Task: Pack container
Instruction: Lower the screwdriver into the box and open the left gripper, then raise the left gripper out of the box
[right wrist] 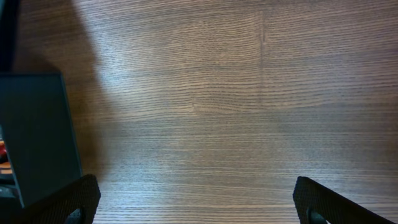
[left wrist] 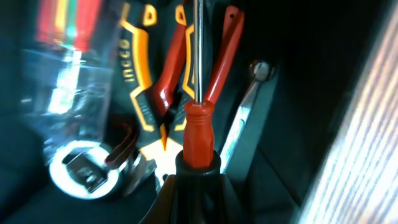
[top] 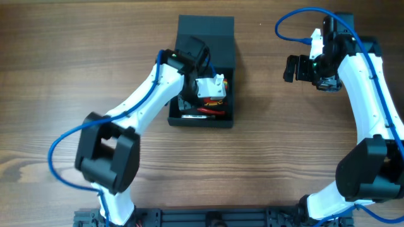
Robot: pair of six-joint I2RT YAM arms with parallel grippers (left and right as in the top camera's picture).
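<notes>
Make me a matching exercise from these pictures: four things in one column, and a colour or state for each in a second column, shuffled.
Things:
1. screwdriver
2. wrench
3. right gripper
4. container

Colour or state:
A. jaws wide apart, holding nothing
B. red handle
C. dark teal-grey, lid open
D. all silver

Pairs: 1-B, 2-D, 3-A, 4-C

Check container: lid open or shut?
Open. The container has its flap lid swung back behind it. The interior shows, with pliers lying inside and the left jaws closed on a red screwdriver there.
</notes>
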